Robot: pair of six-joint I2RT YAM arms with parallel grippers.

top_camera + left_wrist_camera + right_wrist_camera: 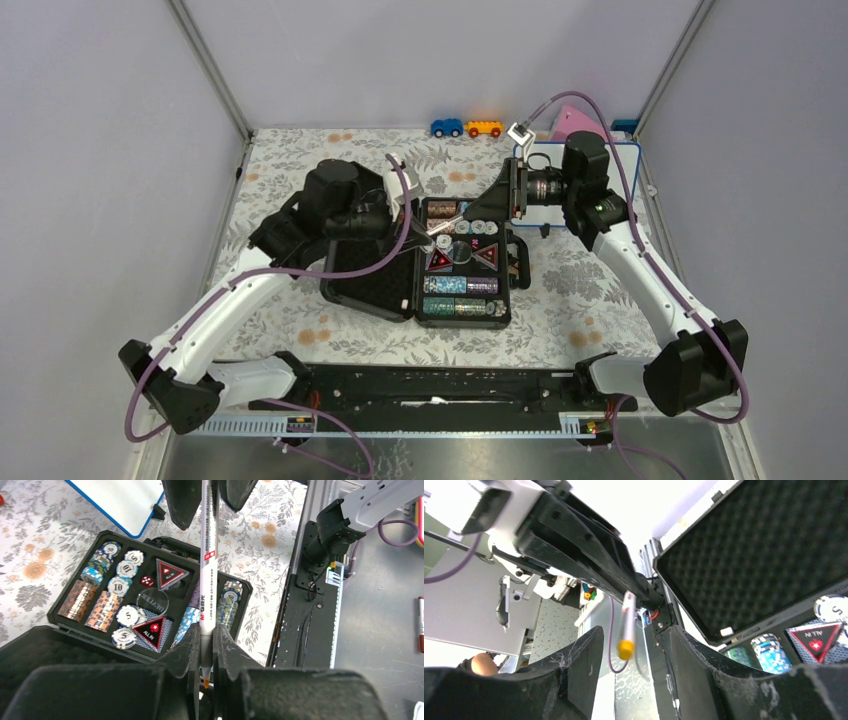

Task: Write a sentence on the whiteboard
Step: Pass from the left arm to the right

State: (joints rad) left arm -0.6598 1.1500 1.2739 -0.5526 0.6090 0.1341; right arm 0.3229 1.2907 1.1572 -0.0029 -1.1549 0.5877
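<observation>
left gripper (206, 640): clenched on the marker (208, 580), gripping it near the orange nib end; barrel sticks out straight ahead of the fingers
right gripper (631, 630): jaws apart, one finger each side of the marker's far end, gaps on both sides, no contact visible
marker: white barrel with print, yellow-orange end; hangs in the air above the poker case (365, 285), bridging the two grippers
whiteboard (117, 502): lies flat on the floral table cover (580, 290), far right of the table, just beyond the case; blue frame and one black foot show in the left wrist view; right arm covers most of it from above
writing: cannot make any out on the visible part of the board
poker case: open in the table centre, foam lid folded out to the left, chip stacks and two red "ALL IN" triangles in the tray
pink wedge (572, 120): behind the board, at the back wall
toy cars: blue (447, 127) and orange (483, 128), side by side at the back edge
second marker (420, 625): lies off the table cover, near side
</observation>
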